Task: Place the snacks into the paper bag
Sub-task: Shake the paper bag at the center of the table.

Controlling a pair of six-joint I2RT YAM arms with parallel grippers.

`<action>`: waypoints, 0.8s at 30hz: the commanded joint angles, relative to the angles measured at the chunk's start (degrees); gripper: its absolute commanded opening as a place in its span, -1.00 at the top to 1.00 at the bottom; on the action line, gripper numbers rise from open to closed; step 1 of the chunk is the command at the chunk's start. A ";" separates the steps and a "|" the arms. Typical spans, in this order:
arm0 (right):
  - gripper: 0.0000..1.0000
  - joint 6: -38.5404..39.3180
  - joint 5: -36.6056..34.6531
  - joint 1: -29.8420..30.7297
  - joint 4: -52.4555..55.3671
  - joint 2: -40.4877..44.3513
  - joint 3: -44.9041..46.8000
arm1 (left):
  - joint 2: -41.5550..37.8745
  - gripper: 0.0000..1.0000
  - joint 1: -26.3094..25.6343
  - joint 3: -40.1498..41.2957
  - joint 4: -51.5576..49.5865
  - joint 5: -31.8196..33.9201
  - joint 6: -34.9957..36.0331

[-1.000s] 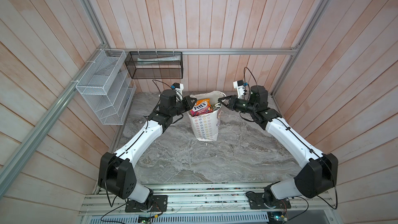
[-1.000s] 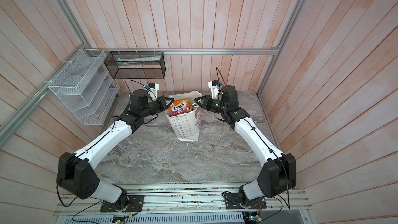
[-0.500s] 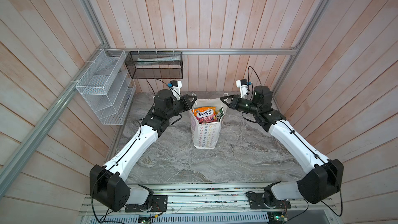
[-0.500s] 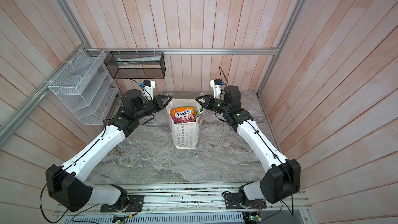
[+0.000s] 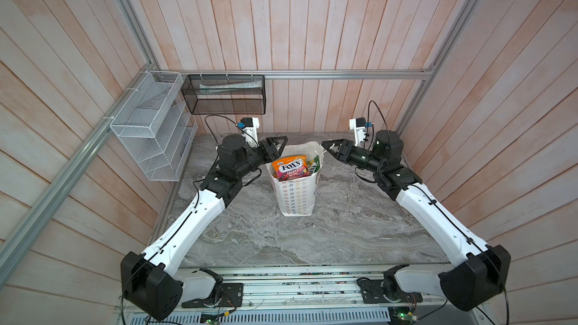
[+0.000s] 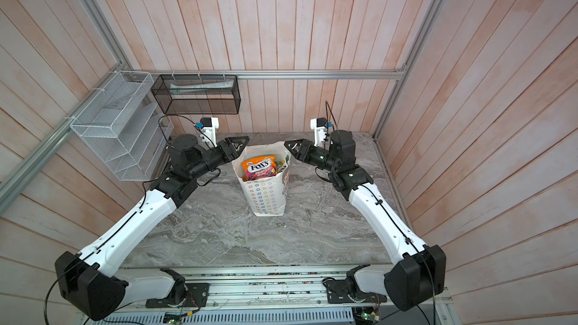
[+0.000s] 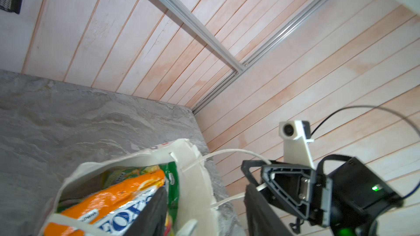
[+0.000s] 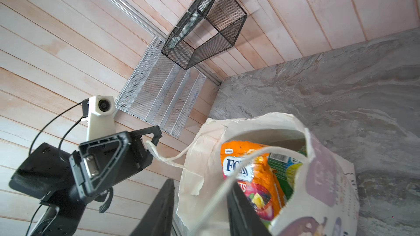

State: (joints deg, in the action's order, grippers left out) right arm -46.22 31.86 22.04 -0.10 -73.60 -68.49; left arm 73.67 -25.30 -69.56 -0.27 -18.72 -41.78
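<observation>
Snacks [image 5: 287, 167] show only their tops above the paper bag [image 5: 295, 198] rim

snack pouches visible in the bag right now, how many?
2: an orange FOX'S pouch upright at the paper bag mouth, a green pouch beside it. Others may be hidden underneath.

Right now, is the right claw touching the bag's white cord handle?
Touching. In the left wrist view the cord handle passes between the fingers of the open right gripper and lies against one.

White wire rack [image 5: 150, 126] beside black mesh basket [image 5: 223, 93], both wall-mounted.
</observation>
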 commanded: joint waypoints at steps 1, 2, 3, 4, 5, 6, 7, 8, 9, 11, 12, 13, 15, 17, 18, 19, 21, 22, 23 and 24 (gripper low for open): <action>-0.03 -1.86 -5.33 0.02 0.85 2.16 1.12 | -1.34 -1.00 -0.08 1.09 0.83 1.96 2.08; -0.08 -2.20 -6.86 0.02 1.90 2.60 1.32 | -1.49 -1.00 -0.08 1.08 0.49 2.40 2.29; -0.10 -2.31 -8.18 0.02 2.65 2.99 1.42 | -1.51 -1.00 -0.06 1.01 0.19 2.73 2.60; -0.13 -2.26 -9.39 0.04 3.49 3.39 1.43 | -1.52 -1.00 -0.08 0.87 -0.20 3.08 2.88; -0.15 -2.14 -10.34 0.03 4.13 3.67 1.54 | -1.56 -1.00 -0.05 0.75 -0.49 3.24 3.12; -0.17 -2.11 -11.02 -0.02 4.66 3.93 1.52 | -1.49 -1.00 -0.08 0.61 -0.75 3.30 3.39; -0.18 -2.16 -11.48 -0.02 4.90 4.15 1.60 | -1.50 -1.00 -0.08 0.38 -1.08 3.42 3.69; -0.20 -2.01 -11.59 -0.09 4.90 4.30 1.69 | -1.51 -1.00 -0.05 0.26 -1.35 3.43 3.97; -0.20 -1.88 -11.53 -0.13 4.95 4.30 1.69 | -1.40 -1.00 -0.05 0.08 -1.67 3.63 4.14; -0.21 -1.57 -11.38 -0.25 5.19 4.42 1.44 | -1.20 -1.00 -0.08 -0.78 -3.67 4.68 4.57; -0.21 -1.51 -11.38 -0.25 5.22 4.52 1.44 | -0.99 -1.00 -0.06 -1.42 -4.95 5.54 4.83; -0.21 -1.25 -11.33 -0.32 5.15 4.61 1.43 | -0.88 -1.00 -0.05 -1.99 -6.33 6.41 5.22; -0.21 -0.84 -10.93 -0.49 4.87 4.83 1.43 | -1.09 -1.00 -0.10 -2.08 -7.02 7.71 5.96; -0.22 -0.70 -9.94 -0.79 4.19 4.95 1.45 | -1.47 -1.00 -0.05 -1.68 -6.85 8.50 6.56; -0.21 -0.61 -9.52 -1.03 3.88 5.00 1.52 | -1.58 -1.00 -0.09 -1.71 -6.86 8.62 6.77; -0.21 -0.66 -8.75 -1.34 3.45 5.20 1.65 | -1.60 -1.00 -0.03 -1.87 -7.14 8.91 7.05; -0.23 -0.75 -7.54 -2.10 2.66 5.55 1.85 | -1.64 -1.00 -0.05 -2.62 -7.99 9.53 7.68; -0.24 -0.83 -6.90 -2.68 2.35 5.87 2.06 | -1.72 -1.00 -0.03 -3.09 -8.39 9.94 8.21; -0.28 -1.02 -6.00 -3.20 1.88 6.09 2.17 | -1.90 -1.00 -0.07 -3.60 -8.89 10.31 8.81; -0.76 -1.19 -5.58 -3.63 1.63 6.41 2.36 | -1.97 -1.00 -0.10 -4.10 -9.23 10.82 9.43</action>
State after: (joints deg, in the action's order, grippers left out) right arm -48.05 23.79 19.49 3.44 -68.86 -66.67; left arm 72.64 -25.30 -70.83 -8.14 -10.09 -35.16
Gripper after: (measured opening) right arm 0.716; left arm 0.998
